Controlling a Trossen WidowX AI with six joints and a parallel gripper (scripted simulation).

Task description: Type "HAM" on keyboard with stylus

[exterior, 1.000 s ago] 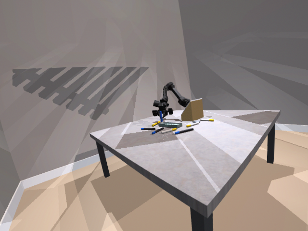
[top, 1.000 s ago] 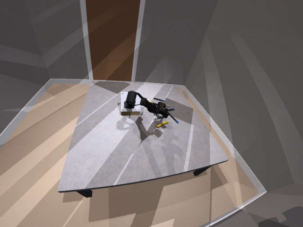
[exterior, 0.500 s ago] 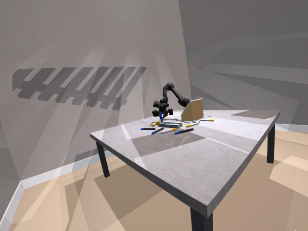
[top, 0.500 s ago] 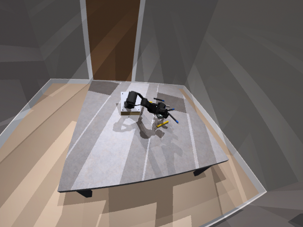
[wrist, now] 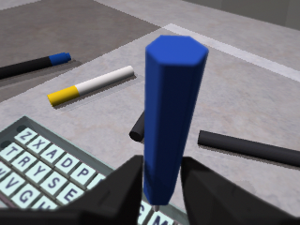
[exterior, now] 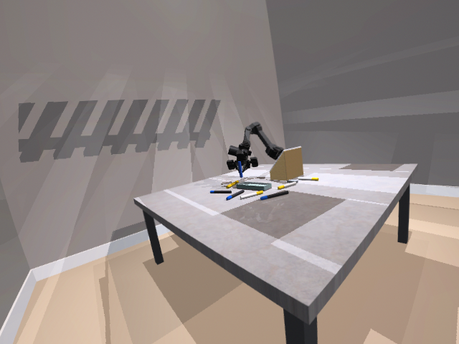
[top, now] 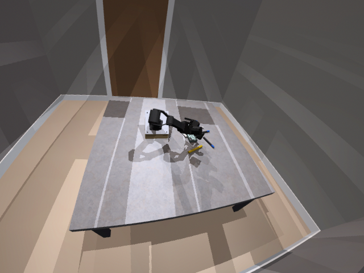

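Note:
My gripper (wrist: 161, 164) (exterior: 241, 165) (top: 197, 132) is shut on a blue stylus (wrist: 171, 112) (exterior: 239, 168) and holds it upright. The stylus tip points down at the near edge of the keyboard (wrist: 42, 166) (exterior: 253, 185) (top: 192, 137), close to the M key (wrist: 161, 220). I cannot tell whether the tip touches a key. The keyboard is a small grey-green tray with pale lettered keys, lying flat on the table (exterior: 296, 229) (top: 152, 182).
Several loose pens lie around the keyboard: a white and yellow one (wrist: 91, 86) (exterior: 252, 194), black and blue ones (wrist: 33, 66) (exterior: 274, 194) (top: 209, 142), a yellow one (top: 195, 149), a black one (wrist: 248, 147). The arm's tan base block (exterior: 287, 164) stands behind.

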